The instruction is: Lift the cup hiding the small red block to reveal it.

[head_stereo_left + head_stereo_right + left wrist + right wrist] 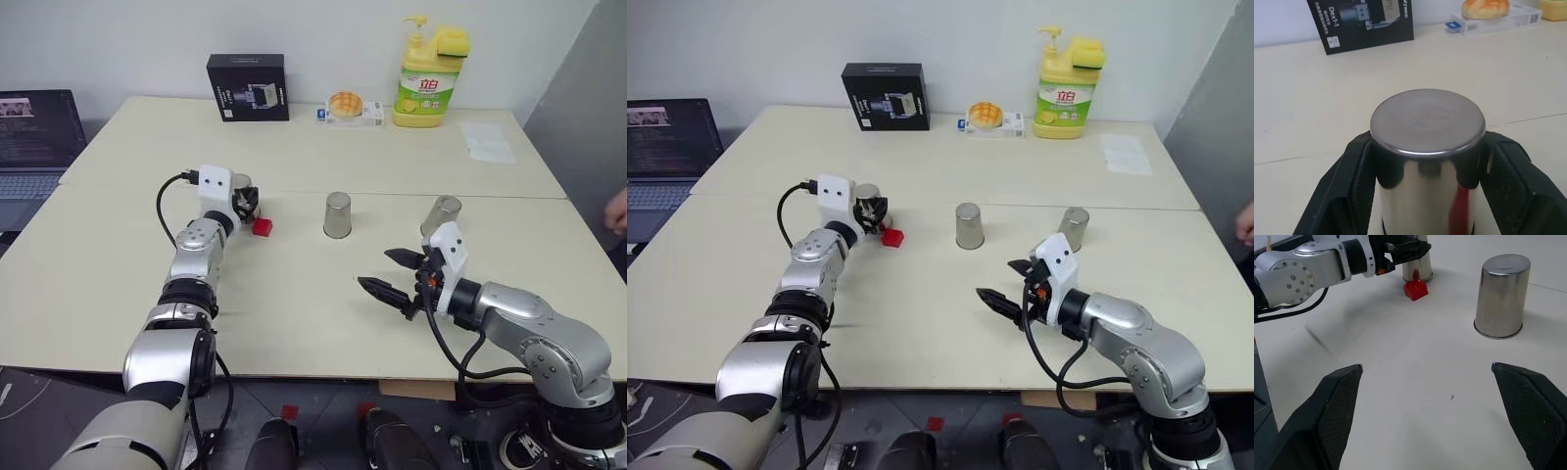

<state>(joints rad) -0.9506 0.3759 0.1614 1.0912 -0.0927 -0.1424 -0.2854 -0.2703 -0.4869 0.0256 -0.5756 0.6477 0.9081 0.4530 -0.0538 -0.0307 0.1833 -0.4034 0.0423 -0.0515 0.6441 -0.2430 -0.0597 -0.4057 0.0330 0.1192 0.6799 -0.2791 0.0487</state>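
Observation:
My left gripper [246, 203] is shut on a silvery metal cup [1426, 147], base up, its black fingers [1347, 186] pressed against both sides. The small red block [262, 227] lies uncovered on the table just in front of that cup, and its red shows mirrored in the cup's wall. I cannot tell whether the cup's rim is off the table. Two more cups like it stand upside down: one mid-table [337, 214], one further right [441, 215]. My right gripper [392, 274] hovers open near the front, holding nothing.
Along the table's [294, 313] far edge stand a black box [247, 87], a small food packet [353, 108] and a yellow soap bottle [428, 83]. A paper sheet [487, 140] lies at back right. A laptop [34, 137] sits left; a person's hand [617, 211] shows at the right edge.

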